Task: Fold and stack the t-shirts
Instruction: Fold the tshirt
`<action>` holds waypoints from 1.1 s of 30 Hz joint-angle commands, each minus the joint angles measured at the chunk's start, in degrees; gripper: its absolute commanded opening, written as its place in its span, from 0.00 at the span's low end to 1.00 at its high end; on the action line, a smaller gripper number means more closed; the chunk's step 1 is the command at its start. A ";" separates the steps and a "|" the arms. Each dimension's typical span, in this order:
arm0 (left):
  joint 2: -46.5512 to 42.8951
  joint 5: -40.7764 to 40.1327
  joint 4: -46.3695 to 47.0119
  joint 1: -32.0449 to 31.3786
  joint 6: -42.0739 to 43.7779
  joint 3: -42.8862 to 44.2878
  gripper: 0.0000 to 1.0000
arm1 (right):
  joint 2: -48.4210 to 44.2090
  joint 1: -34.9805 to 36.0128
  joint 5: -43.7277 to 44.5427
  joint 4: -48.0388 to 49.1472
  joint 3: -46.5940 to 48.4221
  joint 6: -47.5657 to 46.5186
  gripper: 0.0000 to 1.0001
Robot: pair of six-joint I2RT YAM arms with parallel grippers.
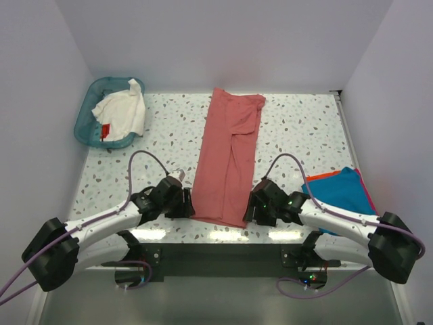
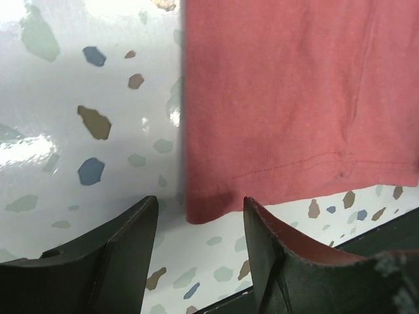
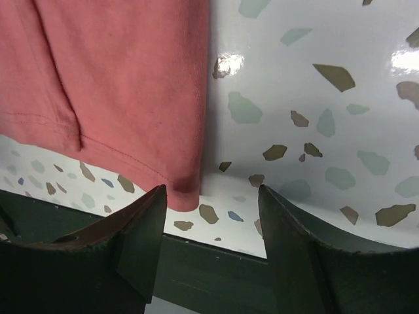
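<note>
A salmon-red t-shirt (image 1: 226, 159) lies folded into a long strip down the middle of the table. Its near hem is close to the front edge. My left gripper (image 1: 187, 203) is at the hem's left corner (image 2: 206, 206). In the left wrist view the left gripper (image 2: 200, 204) stands open, with that corner just ahead of the gap. My right gripper (image 1: 252, 206) is at the hem's right corner (image 3: 186, 196). In the right wrist view the right gripper (image 3: 212, 193) is open too, and no cloth is pinched. A white t-shirt (image 1: 123, 112) lies crumpled in the basket. Folded teal-blue (image 1: 342, 193) and orange-red (image 1: 318, 179) t-shirts are stacked at the right.
A teal plastic basket (image 1: 86, 115) stands at the back left corner. The dark front edge of the table (image 3: 216, 261) runs just below both grippers. Grey walls close in the table on three sides.
</note>
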 commanded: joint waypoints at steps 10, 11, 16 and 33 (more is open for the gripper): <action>4.48 3.52 9.23 0.55 -1.20 -2.35 0.53 | 0.61 1.85 -0.77 10.60 -6.33 11.04 0.51; 4.92 3.61 8.96 0.55 -1.20 -2.26 0.52 | 0.52 1.94 -0.86 10.87 -6.60 11.31 0.50; 5.10 3.78 6.77 0.55 -1.64 -1.82 0.41 | 1.75 2.03 -2.08 13.24 -8.53 12.36 0.43; -8.17 3.62 -5.26 -7.88 -7.62 -2.35 0.00 | -11.43 2.29 -6.40 -5.73 -6.35 1.56 0.00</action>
